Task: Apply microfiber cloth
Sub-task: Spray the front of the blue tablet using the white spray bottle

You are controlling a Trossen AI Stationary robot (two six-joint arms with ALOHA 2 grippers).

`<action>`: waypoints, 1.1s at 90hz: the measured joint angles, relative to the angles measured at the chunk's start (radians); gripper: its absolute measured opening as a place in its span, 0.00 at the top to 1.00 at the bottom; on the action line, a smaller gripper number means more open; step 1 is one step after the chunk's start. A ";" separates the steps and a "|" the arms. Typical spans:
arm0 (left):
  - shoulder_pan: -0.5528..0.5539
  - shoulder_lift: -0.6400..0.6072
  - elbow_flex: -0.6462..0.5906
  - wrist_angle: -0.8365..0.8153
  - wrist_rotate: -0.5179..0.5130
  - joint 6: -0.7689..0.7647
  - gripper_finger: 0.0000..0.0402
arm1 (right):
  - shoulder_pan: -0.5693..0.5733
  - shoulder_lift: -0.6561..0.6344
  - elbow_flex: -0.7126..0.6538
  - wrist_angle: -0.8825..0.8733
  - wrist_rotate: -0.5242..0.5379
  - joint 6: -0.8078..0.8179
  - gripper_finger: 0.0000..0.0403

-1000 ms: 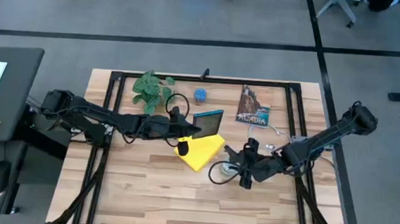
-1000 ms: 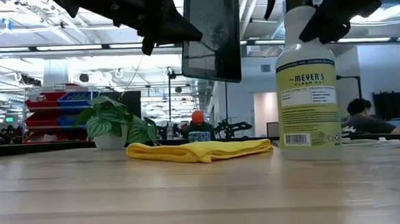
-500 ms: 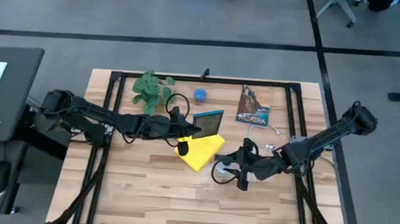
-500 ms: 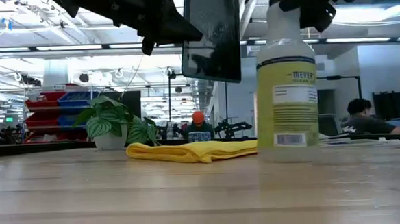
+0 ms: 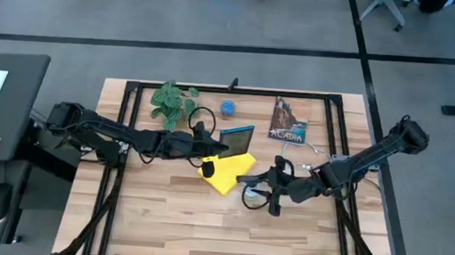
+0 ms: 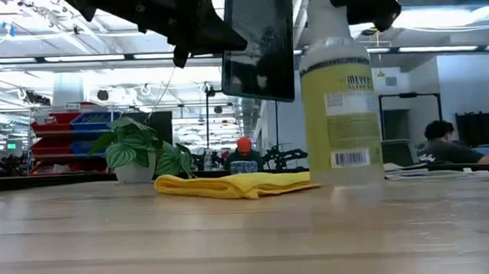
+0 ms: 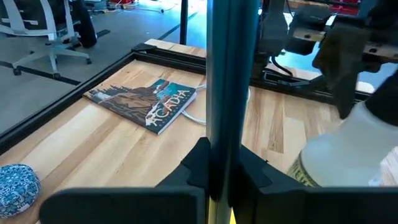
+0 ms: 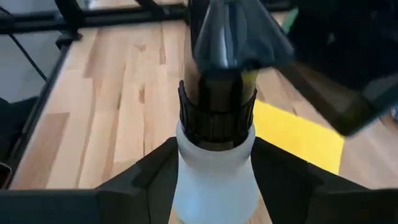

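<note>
Wooden planks make up the table (image 5: pixel 165 220), which is framed by black rails and stands on a grey floor; behind it, in the low view, a lit workshop with shelving and seated people is seen.

At mid-table the tablet (image 5: pixel 236 138) is held upright, off the table, clamped edge-on between the pressed fingers of the left gripper (image 5: pixel 215 150); in the left wrist view its thin edge (image 7: pixel 220 93) is seen rising straight out of the closed jaws.

Just below and beside the left gripper, the microfiber cloth (image 5: pixel 227 172) is spread flat on the wood, one corner reaching under the tablet. In the low view it is seen as a low yellow fold (image 6: pixel 234 185) lying on the table beneath the raised tablet (image 6: pixel 258 42).

To the far side of the cloth from the left gripper, the spray bottle (image 5: pixel 252 195) is gripped at its neck by the right gripper (image 5: pixel 269 191), whose fingers are closed against the white shoulder below the black collar (image 8: pixel 216 115). The bottle (image 6: pixel 338 98) stands upright, its base just off the table, just beside the cloth's edge.

Beyond both grippers, toward the table's far edge, a book (image 5: pixel 287 121) titled ACADIA is laid flat, a potted plant (image 5: pixel 171 101) is set near the left arm, and a small blue patterned ball (image 5: pixel 227 107) is placed between them.
</note>
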 joint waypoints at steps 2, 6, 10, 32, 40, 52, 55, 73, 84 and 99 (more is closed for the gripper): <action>0.000 0.000 0.000 0.000 0.000 0.000 0.97 | 0.000 0.000 0.000 0.009 0.000 -0.010 0.52; 0.000 0.000 0.000 0.000 0.000 0.000 0.97 | 0.000 -0.001 0.001 0.023 0.001 -0.019 0.51; 0.000 0.000 0.000 0.000 0.000 0.000 0.97 | -0.004 -0.002 0.001 0.026 0.005 -0.020 0.50; 0.000 0.000 0.000 -0.008 0.000 0.000 0.97 | -0.022 -0.001 0.001 0.015 -0.002 -0.013 0.53; 0.000 0.000 0.000 -0.010 0.000 0.000 0.97 | -0.027 -0.001 0.001 0.033 -0.003 -0.017 0.55; 0.000 0.000 0.000 -0.012 0.000 0.000 0.97 | -0.029 -0.001 0.001 0.070 -0.013 -0.045 0.55; 0.000 0.000 0.000 -0.013 0.000 0.000 0.97 | -0.032 -0.001 0.001 0.086 -0.020 -0.049 0.54; 0.000 0.000 0.000 -0.013 0.000 0.000 0.97 | -0.050 -0.001 0.001 0.114 -0.052 -0.070 0.52; 0.000 0.000 0.000 -0.013 0.000 0.000 0.97 | -0.066 -0.001 0.001 0.115 -0.083 -0.073 0.54; 0.000 0.000 0.000 -0.013 0.000 0.000 0.97 | -0.079 -0.001 0.001 0.117 -0.122 -0.073 0.66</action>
